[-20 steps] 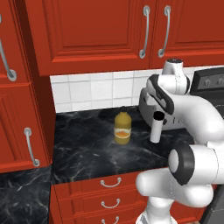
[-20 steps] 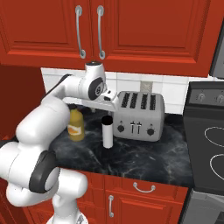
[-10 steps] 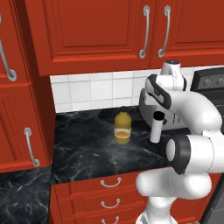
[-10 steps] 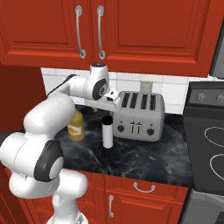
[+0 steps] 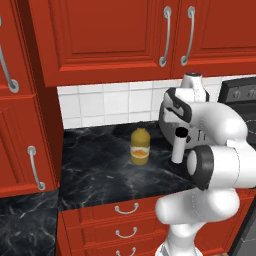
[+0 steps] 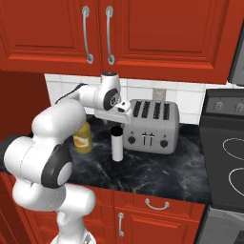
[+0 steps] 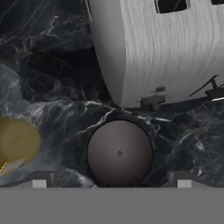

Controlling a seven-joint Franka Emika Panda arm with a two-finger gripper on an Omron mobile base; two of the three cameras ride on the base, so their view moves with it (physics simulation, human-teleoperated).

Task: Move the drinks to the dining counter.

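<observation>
The gripper (image 7: 111, 183) hangs directly above the white bottle (image 6: 116, 143), pointing straight down; in the hand view the bottle's black cap (image 7: 119, 153) sits centred between the two finger tips (image 7: 39, 180), which stand spread wide to either side of it without touching it; the jaws are open and hold nothing. The white bottle stands upright on the black marbled worktop (image 5: 95, 170). The amber juice bottle (image 5: 140, 146) stands upright on the same worktop, off to one side of the jaws, apart from the white bottle. The silver toaster (image 6: 151, 125) sits just beyond the white bottle, ahead of the jaws, near the tiled wall (image 5: 105, 103).
</observation>
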